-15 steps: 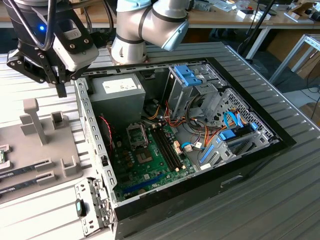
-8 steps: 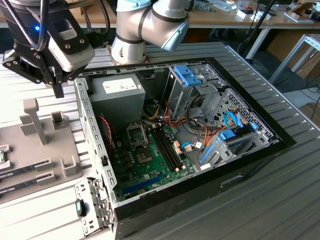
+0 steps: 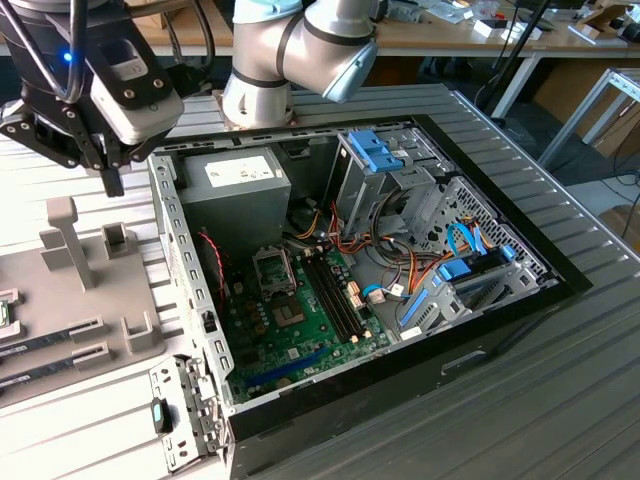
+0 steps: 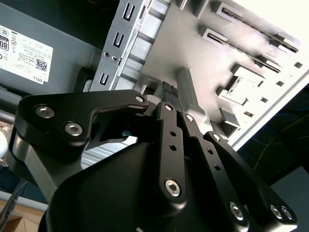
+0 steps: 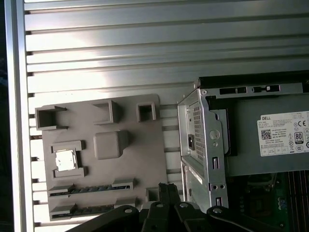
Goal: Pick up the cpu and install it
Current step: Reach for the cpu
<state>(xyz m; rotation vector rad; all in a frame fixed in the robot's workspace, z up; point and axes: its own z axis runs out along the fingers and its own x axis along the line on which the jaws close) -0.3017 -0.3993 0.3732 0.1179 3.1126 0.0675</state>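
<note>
Ribbed metal table [image 3: 560,400] carries an open pc case [image 3: 400,350], w/ a grey holder tray [image 3: 130,335] just beside it on the exterior view's left. The cpu [image 5: 65,160] lies flat in a square pocket of that tray, silvery top up, nothing touching it. The claw [image 3: 112,180] hangs above the tray's case-side edge, close to the case's metal wall and apart from the cpu. Its fingers look clenched tip to tip in both wrist views, w/ nothing btwn them. A green board [image 3: 300,345] and a grey power box [image 3: 235,190] sit inside the case.
</note>
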